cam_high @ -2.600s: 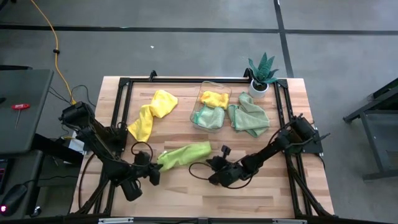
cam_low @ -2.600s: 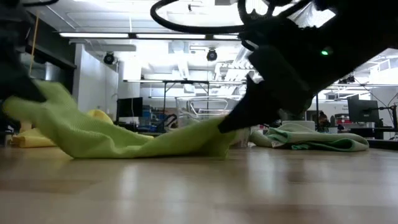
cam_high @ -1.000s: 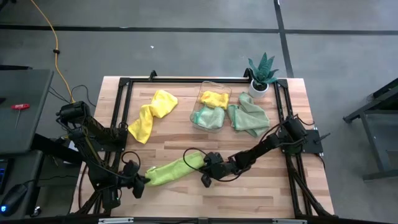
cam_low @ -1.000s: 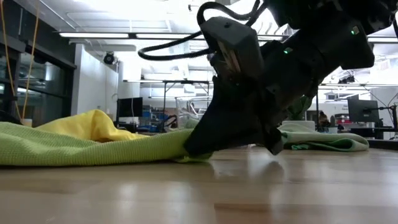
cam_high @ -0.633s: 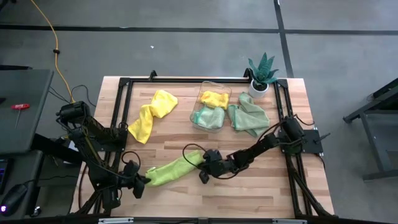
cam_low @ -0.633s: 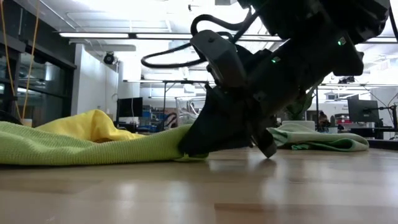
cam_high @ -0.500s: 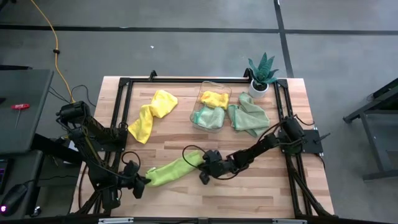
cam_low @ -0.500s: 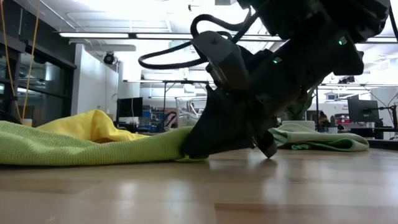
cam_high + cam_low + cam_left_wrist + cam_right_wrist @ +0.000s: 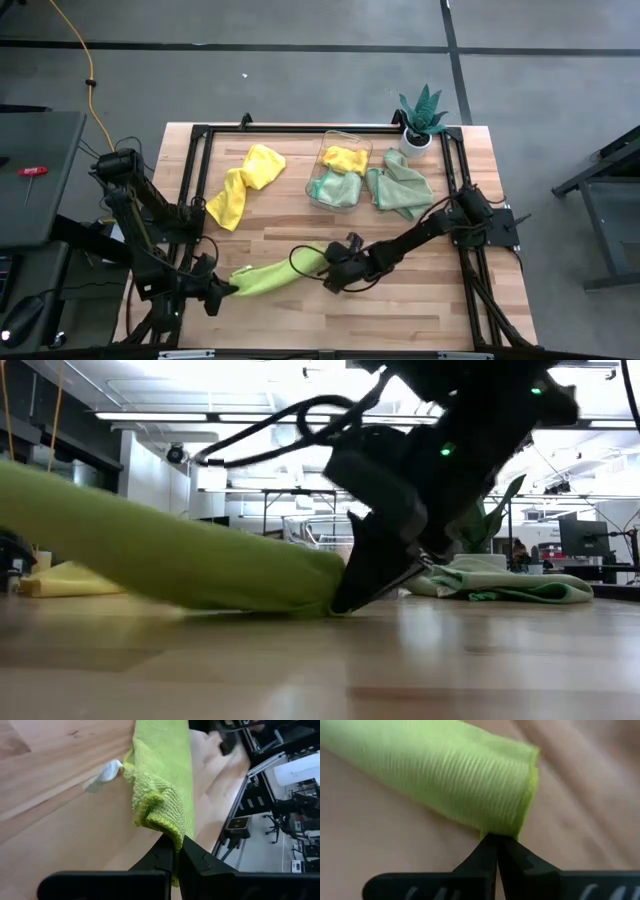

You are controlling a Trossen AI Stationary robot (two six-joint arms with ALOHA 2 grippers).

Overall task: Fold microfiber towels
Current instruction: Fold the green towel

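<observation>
The lime towel (image 9: 277, 273) is a soft cloth with a fine ribbed weave and a stitched edge. It is pulled into a long roll-like band along the near side of the wooden worktop (image 9: 300, 215). The left hand (image 9: 222, 291) is clenched on its left end; in the left wrist view the fingers pinch a folded corner of the cloth (image 9: 160, 795), beside a small white label (image 9: 109, 770). The right hand (image 9: 330, 272) is clenched on its right end, and the right wrist view shows the two dark fingertips (image 9: 496, 851) closed on the edge of the towel (image 9: 445, 775). In the low view the band (image 9: 170, 560) slopes from high on the left down to the worktop at the right hand (image 9: 365, 595).

A yellow towel (image 9: 243, 183) lies crumpled at the far left of the worktop, well apart from the lime one. A clear bin (image 9: 339, 166) stands at the far middle and holds a small yellow cloth (image 9: 345, 158) and a mint cloth (image 9: 330, 186). Just to the right of the bin lies a green towel (image 9: 400, 188) in loose folds. A spiky plant (image 9: 421, 113) in a white pot stands at the far right corner. Nothing lies between the lime towel and the other things.
</observation>
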